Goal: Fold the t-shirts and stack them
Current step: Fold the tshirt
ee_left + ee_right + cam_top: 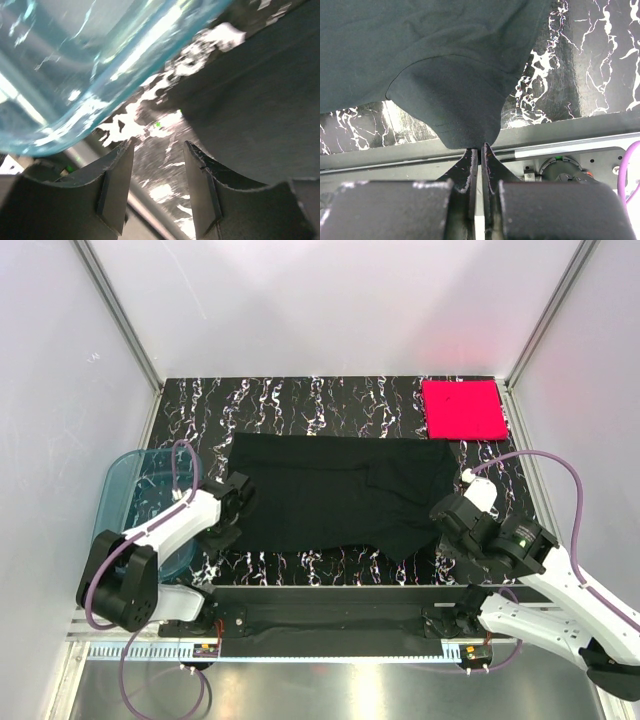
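The black t-shirt (340, 495) lies spread flat across the middle of the marbled table. The pink-red t-shirt (462, 408) is a neat folded square at the far right corner. My left gripper (235, 502) is open and empty at the black shirt's left edge; in the left wrist view (159, 150) only bare table shows between its fingers, with the shirt (250, 110) just to the right. My right gripper (447, 512) is at the shirt's near right edge. In the right wrist view (481, 146) its jaws are closed, with the tips pinching the rim of a rounded lobe of black cloth (450, 100).
A translucent blue plastic tub (140, 510) stands at the table's left edge, right beside my left arm, and fills the upper left of the left wrist view (75, 65). The table's near edge and metal rail (560, 145) run just under the right gripper.
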You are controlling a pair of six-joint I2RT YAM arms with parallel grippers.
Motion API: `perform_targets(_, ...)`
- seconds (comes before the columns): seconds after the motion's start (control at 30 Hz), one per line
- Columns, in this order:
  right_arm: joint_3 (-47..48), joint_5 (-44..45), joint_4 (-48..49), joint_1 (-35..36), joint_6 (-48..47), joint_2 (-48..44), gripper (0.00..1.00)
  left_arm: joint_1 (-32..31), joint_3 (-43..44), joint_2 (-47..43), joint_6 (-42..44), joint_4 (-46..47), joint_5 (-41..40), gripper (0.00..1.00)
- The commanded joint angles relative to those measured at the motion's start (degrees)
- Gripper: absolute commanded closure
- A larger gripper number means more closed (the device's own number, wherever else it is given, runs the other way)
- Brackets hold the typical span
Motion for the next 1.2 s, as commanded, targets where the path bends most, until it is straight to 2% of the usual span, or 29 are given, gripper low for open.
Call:
perform_targets(0.0,0.8,1.5,-1.4,-0.3,-0.5,-0.5,1.0,0.2,2.1,0.3,3.5,4.9,-5.3,0.5)
perform_targets(0.2,1.3,1.6,-1.4,-0.4,-1.3,-0.1,1.0,0.1,1.9,4.2,5.9,10.8,-1.8,0.47)
perform_targets(0.4,1.5,1.6,-1.4,-0.3,-1.1,0.0,1.0,0.2,0.8,6.2,5.8,13.9,1.5,0.5)
perform_targets(0.6,2.1,1.3,-1.0,-0.4,-1.8,1.3,1.0,0.3,-2.5,7.6,4.9,17.0,3.8,0.63)
perform_targets(0.7,2.3,-0.3,0.7,-0.4,-2.8,3.8,1.0,0.3,-1.8,9.5,6.3,17.5,4.0,0.78)
perform_targets(0.77,2.9,-1.3,2.3,-0.4,-3.9,5.3,1.0,0.3,-1.3,9.8,6.9,17.5,4.3,0.92)
perform_targets(0.83,3.0,-1.5,3.1,-0.5,-4.5,6.8,1.0,0.3,-0.9,9.8,7.0,16.4,3.9,1.0)
perform_targets(0.97,4.3,-2.2,3.2,-2.8,-6.9,7.9,1.0,0.4,0.0,8.9,7.8,13.1,2.9,1.0)
perform_targets(1.17,10.4,-9.2,5.6,-15.8,-18.2,14.1,1.0,0.2,5.6,8.3,10.6,6.3,0.2,1.0)
